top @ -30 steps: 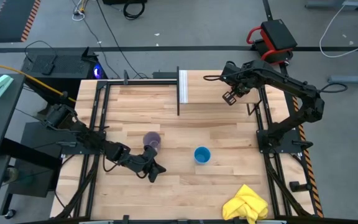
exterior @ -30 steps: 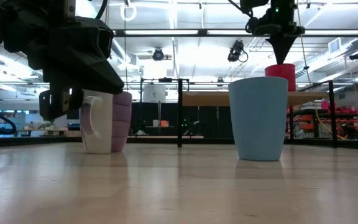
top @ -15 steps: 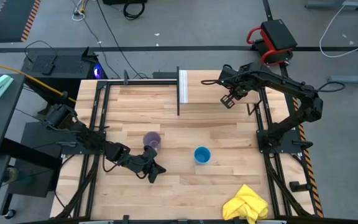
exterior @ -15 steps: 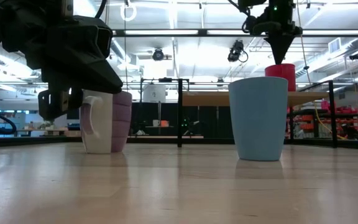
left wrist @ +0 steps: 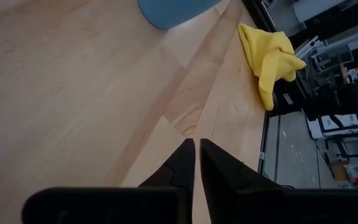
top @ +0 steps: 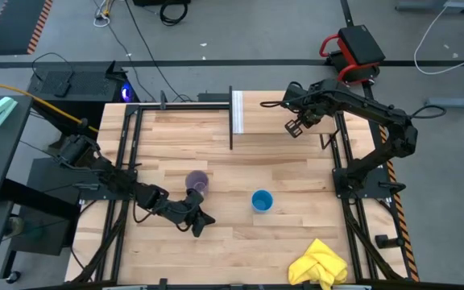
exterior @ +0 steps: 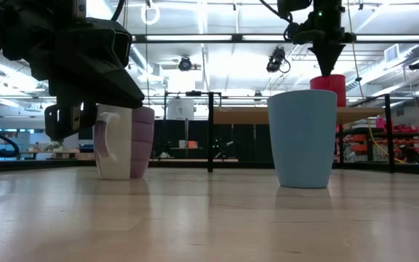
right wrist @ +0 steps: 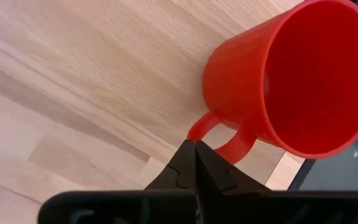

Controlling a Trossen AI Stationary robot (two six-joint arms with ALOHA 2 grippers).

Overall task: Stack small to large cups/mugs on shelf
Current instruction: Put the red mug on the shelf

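Note:
The red mug [right wrist: 291, 81] stands upright on the shelf [exterior: 289, 113], also visible in the low view as red mug [exterior: 328, 80]. My right gripper [right wrist: 195, 144] is shut and points down, its tips right by the mug's handle; from above, right gripper [top: 294, 127] hides the mug. The purple mug [top: 196, 183] with its pale handle [exterior: 104, 145] and the blue cup [top: 262, 200] stand on the tabletop. My left gripper [top: 202, 225] is shut, low over the table just near-side of the purple mug. My right gripper's shut fingertips [right wrist: 191, 152] stand at the red mug's handle [right wrist: 219, 134], coming from above. I cannot tell whether they touch it. The mug rests with its base on the shelf board.
A yellow cloth [top: 321, 264] lies at the table's near right corner. A flat white strip lies at the shelf's left end. Black frame rails [top: 123, 161] run along both table sides. Bare wood lies between the blue cup and the shelf.
My right gripper has drifted a little toward the table's left above the shelf, staying shut. The mugs, the cup and the left arm have kept still.

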